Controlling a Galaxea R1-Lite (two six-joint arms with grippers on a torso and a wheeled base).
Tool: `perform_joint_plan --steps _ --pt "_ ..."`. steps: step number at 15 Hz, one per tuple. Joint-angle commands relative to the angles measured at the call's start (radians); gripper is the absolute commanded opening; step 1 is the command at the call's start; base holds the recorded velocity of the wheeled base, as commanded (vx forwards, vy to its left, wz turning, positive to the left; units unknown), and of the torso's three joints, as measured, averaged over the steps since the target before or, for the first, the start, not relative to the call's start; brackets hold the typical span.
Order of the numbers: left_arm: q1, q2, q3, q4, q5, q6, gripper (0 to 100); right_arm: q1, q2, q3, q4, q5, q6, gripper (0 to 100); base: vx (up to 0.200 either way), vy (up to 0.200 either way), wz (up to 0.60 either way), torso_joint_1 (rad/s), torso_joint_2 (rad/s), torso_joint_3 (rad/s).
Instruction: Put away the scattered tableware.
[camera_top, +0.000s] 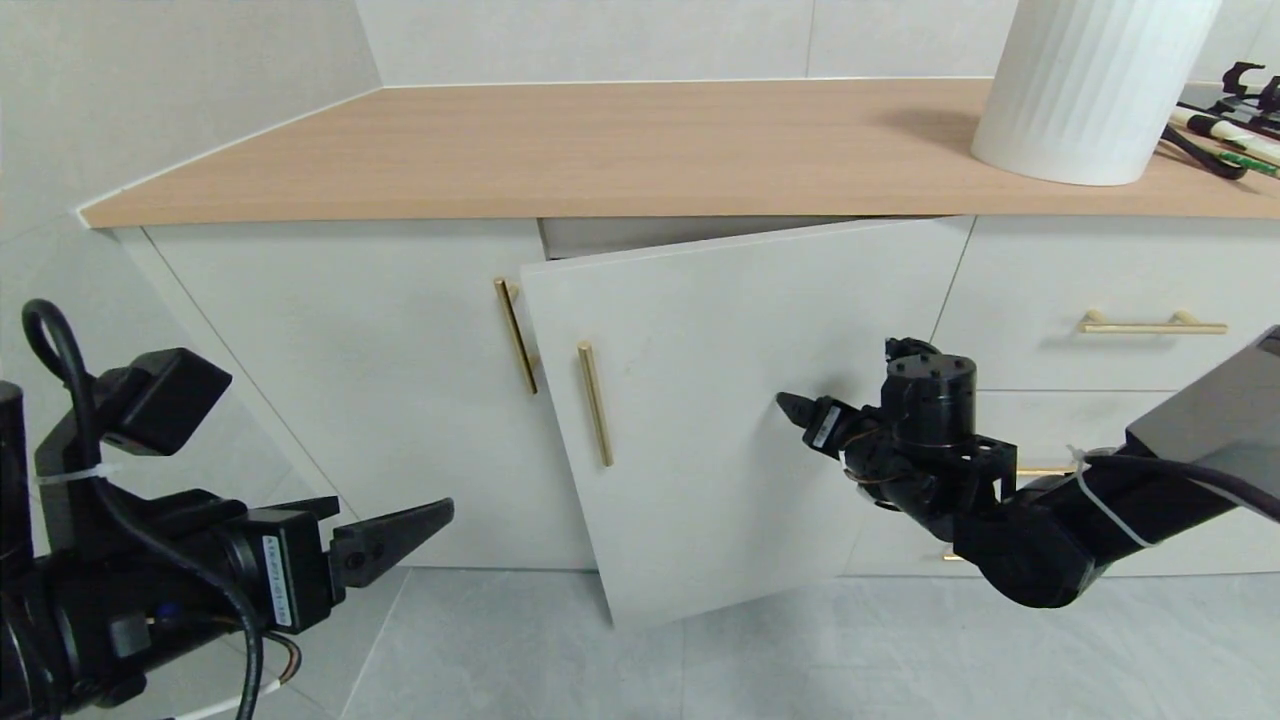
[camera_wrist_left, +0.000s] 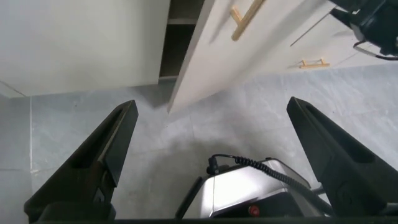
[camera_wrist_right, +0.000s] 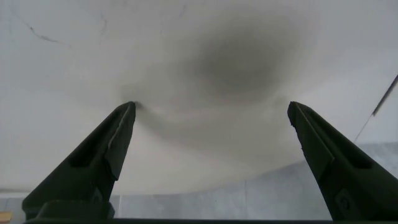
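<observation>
While the cabinet door (camera_top: 720, 420) stands partly ajar beneath the wooden desk (camera_top: 600, 150), the tableware (camera_top: 1225, 135) looks put away already. A few long things lie at the far right edge of the desk, just beside a tall white ribbed container (camera_top: 1090, 90). Your right tool (camera_top: 795, 408) is spread wide and empty, its tips at or very near the door's front face, well to the hinge side of the gold handle (camera_top: 596, 403). Your left tool (camera_top: 420, 520) hangs low on the left, also spread wide and empty, above the grey floor (camera_top: 520, 650). By my reading you are at the door-closing step, and picking up and stowing are both done. The door's free edge juts toward you between the two arms, with a dark gap behind it. The drawers (camera_top: 1150, 290) sit close behind the right arm, so room there is tight, while the left side is roomier.
</observation>
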Motion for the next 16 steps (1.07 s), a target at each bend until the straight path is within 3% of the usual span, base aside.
perform_joint_plan --steps 1,5,16 --pt "0.000 0.002 0.000 -0.001 0.000 -0.001 100 -0.012 0.035 -0.045 0.001 -0.039 0.010 100 0.000 0.000 0.00 0.000 0.00 0.000" --pt "0.000 0.003 0.000 -0.001 0.000 -0.001 100 -0.035 0.092 -0.127 0.004 -0.131 0.010 100 0.000 0.000 0.00 0.000 0.00 0.000" --pt "0.000 0.005 0.000 -0.001 -0.001 -0.003 100 -0.064 0.089 -0.154 0.006 -0.141 0.010 100 0.000 0.000 0.00 0.000 0.00 0.000"
